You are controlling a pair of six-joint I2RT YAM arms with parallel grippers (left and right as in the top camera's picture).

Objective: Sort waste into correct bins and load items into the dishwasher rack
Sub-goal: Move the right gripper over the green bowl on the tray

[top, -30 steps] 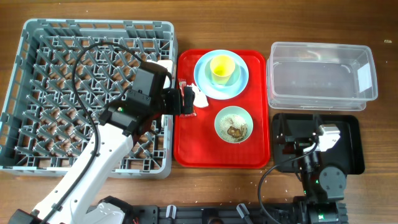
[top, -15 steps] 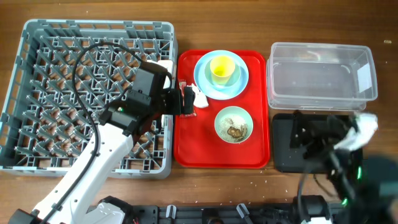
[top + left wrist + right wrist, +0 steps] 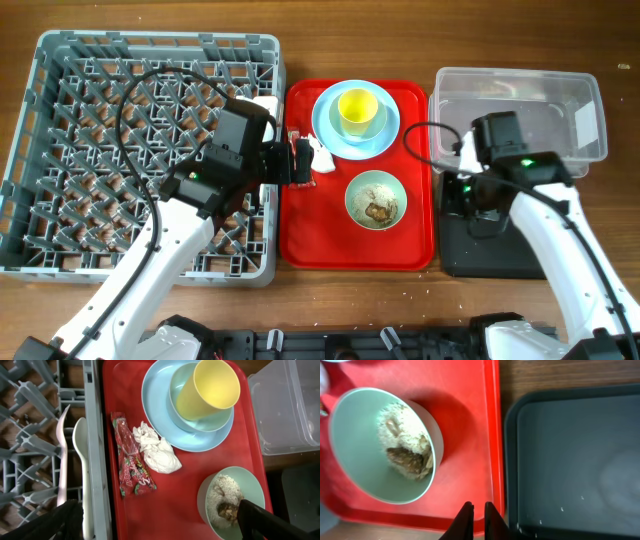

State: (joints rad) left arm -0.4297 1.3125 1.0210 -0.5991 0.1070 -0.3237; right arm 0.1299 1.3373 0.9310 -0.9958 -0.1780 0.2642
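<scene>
The brown wooden worktop (image 3: 400,30) carries the red tray (image 3: 300,235), left gripper (image 3: 157,520) released over it, right gripper (image 3: 476,510) clenched empty.

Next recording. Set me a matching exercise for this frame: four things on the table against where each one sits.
Things:
1. yellow cup
2. food scraps
3. white spoon
4. red wrapper

Places:
a. lying in the grey rack
b. inside the green bowl
c. flat on the red tray
d. standing on the blue plate

Pairs: 1-d, 2-b, 3-a, 4-c
</scene>
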